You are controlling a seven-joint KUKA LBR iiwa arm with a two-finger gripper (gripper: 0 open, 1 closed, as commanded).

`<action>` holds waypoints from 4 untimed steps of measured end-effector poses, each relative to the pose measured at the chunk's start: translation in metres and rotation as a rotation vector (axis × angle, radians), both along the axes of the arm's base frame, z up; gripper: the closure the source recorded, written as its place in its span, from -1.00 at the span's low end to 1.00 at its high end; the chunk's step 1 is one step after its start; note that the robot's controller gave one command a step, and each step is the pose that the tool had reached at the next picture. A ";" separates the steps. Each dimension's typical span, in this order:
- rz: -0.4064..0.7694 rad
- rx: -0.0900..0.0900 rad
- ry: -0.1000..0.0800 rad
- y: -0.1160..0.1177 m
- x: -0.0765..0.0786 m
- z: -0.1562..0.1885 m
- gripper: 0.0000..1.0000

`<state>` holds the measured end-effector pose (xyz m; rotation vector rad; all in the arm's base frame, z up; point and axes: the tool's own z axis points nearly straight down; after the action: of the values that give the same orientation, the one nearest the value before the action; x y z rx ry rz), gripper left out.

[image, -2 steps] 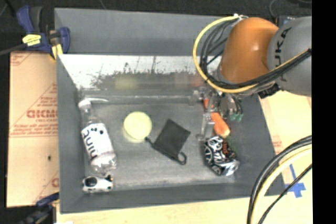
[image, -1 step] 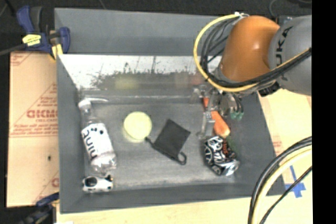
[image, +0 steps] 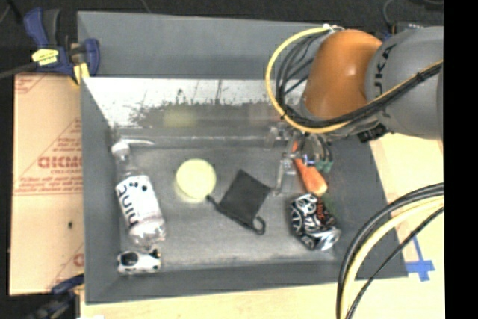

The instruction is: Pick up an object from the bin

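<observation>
We take the black pouch (image: 242, 198), lying flat on the floor of the bin (image: 224, 97), as our marker. To its right and a little further back, the gripper (image: 291, 164) hangs low under the arm's orange cover. Just beside it, on the side away from the pouch, lies a small orange carrot-like piece (image: 311, 177) with a touch of green at its far end. We judge this the thing nearest to hand. We cannot tell whether the gripper is spread or closed, since the cover and cables hide much of it, nor whether it touches the orange piece. Right of the pouch and nearer the front wall sits a crumpled black-and-white packet (image: 314, 223), close to the orange piece and perhaps touching it. To do this step well, we would centre on the orange piece and take it across its narrow width, not along its length. We would come down clear of the packet so it is not caught too, then close firmly, since the piece looks smooth and tapered and might slip out. Left of the pouch, the pale yellow disc (image: 196, 180) and the clear bottle (image: 137, 207) beyond it lie well apart and need no care.
</observation>
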<state>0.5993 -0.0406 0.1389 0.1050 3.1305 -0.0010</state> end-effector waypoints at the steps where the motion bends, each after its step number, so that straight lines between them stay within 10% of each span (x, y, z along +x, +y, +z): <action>1: -0.060 0.001 -0.004 0.005 0.030 -0.054 -1.00; 2: -0.120 0.000 0.000 0.011 0.038 -0.085 -1.00; 3: 0.201 -0.002 -0.008 0.040 0.028 -0.067 1.00; 4: 0.201 -0.003 -0.006 0.040 0.027 -0.068 -1.00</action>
<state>0.6266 -0.0009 0.0711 -0.2099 3.1192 -0.0032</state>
